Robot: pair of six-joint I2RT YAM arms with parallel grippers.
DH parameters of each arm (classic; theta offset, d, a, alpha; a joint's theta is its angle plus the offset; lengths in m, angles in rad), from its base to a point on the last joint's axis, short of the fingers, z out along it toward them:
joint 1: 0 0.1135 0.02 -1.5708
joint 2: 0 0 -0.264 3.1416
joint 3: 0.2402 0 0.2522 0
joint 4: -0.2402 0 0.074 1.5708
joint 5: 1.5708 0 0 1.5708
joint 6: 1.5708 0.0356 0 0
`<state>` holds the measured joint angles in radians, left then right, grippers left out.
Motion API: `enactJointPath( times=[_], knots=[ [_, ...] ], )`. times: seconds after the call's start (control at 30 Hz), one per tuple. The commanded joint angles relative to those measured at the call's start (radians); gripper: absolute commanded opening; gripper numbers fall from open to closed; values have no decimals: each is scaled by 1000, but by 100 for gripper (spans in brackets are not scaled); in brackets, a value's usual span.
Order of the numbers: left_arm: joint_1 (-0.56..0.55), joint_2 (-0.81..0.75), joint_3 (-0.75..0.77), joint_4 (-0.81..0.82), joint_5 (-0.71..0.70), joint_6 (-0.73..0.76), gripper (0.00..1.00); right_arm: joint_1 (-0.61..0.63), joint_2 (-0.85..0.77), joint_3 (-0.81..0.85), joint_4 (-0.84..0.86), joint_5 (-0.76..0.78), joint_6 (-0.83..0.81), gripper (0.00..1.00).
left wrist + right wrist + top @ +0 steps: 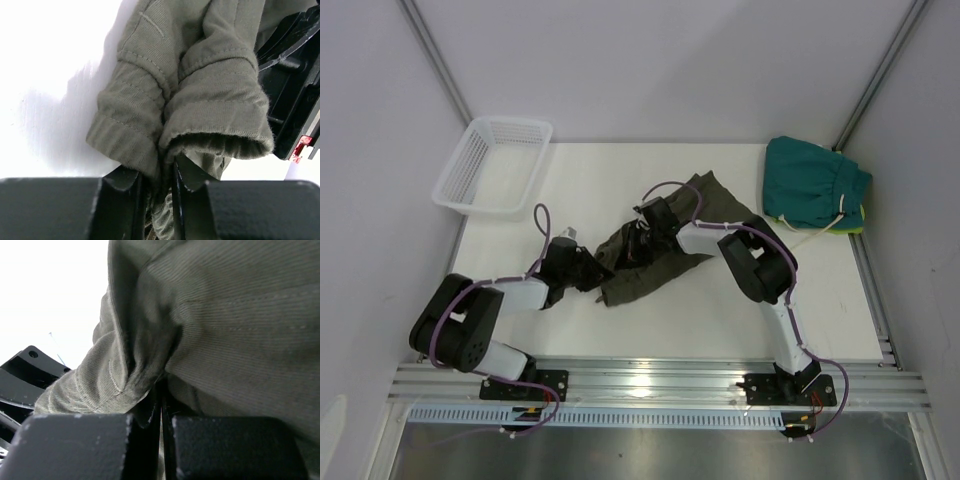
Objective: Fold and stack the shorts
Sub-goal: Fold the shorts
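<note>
The olive-green shorts (655, 262) lie crumpled in the middle of the white table. My left gripper (592, 268) is shut on their left edge; in the left wrist view the cloth (200, 95) bunches between the jaws (159, 187). My right gripper (642, 232) is shut on the left end of the same shorts; in the right wrist view the cloth (225, 325) is pinched between the nearly closed jaws (161, 405). The folded teal shorts (814, 182) with a white drawstring lie at the far right corner, apart from both grippers.
A white plastic basket (492, 166) stands at the far left corner of the table (580, 190). Grey walls close in on both sides. A metal rail (660, 380) runs along the near edge by the arm bases.
</note>
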<state>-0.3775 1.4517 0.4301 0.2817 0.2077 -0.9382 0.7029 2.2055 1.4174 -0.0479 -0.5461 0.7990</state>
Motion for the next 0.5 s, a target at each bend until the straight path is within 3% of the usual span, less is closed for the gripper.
enactJointPath(
  times=[0.0,0.03,0.07,0.23,0.47],
  knots=[
    [-17,-22,-5,-110,-11,39,13,12,45,-20,-7,18,14,0],
    [-15,-30,7,-118,-11,45,2,12,43,-18,-7,17,17,0],
    [-15,-30,12,-128,-13,56,1,9,42,-20,-9,18,19,0],
    [-14,-21,168,-397,-24,134,1,-46,-45,-5,-29,40,-29,0],
    [34,-50,320,-579,59,168,0,-189,-139,8,67,-86,-11,0]
  ],
)
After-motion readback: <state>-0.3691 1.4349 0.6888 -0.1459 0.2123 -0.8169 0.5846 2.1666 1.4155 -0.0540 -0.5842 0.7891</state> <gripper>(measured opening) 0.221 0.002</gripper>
